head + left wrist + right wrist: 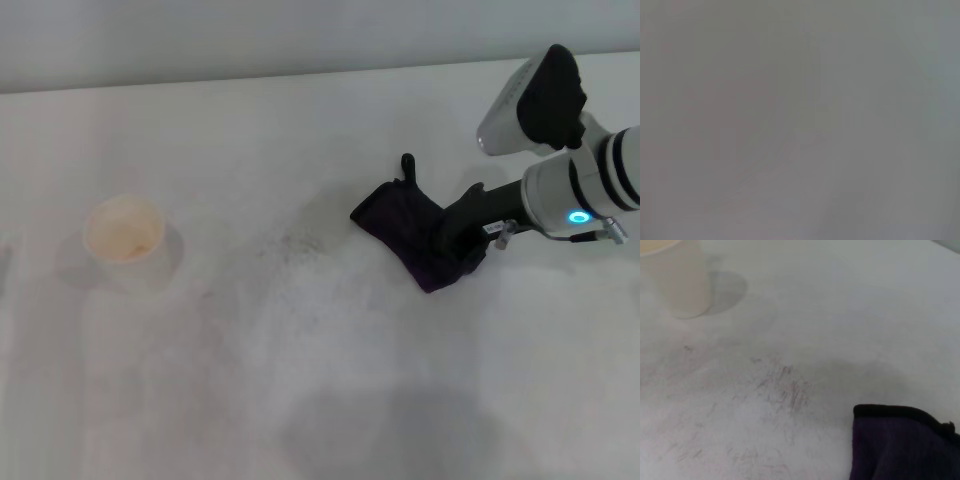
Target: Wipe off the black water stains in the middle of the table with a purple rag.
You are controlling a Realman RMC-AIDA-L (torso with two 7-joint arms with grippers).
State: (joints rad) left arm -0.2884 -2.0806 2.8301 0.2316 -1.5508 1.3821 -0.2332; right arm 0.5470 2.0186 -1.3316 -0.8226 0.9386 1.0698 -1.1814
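One purple rag (410, 232) in right claw (462, 240), one cup (128, 243), table (300, 400)

Soft, even, diffuse light; no glare on the white table (300, 400). Faint shadow beside the pale cup (128, 243), broader grey shade along the near edge. Head view mildly hazy. Left wrist view a featureless grey blur. Right wrist view soft, streaks near the purple rag (900, 445) legible.
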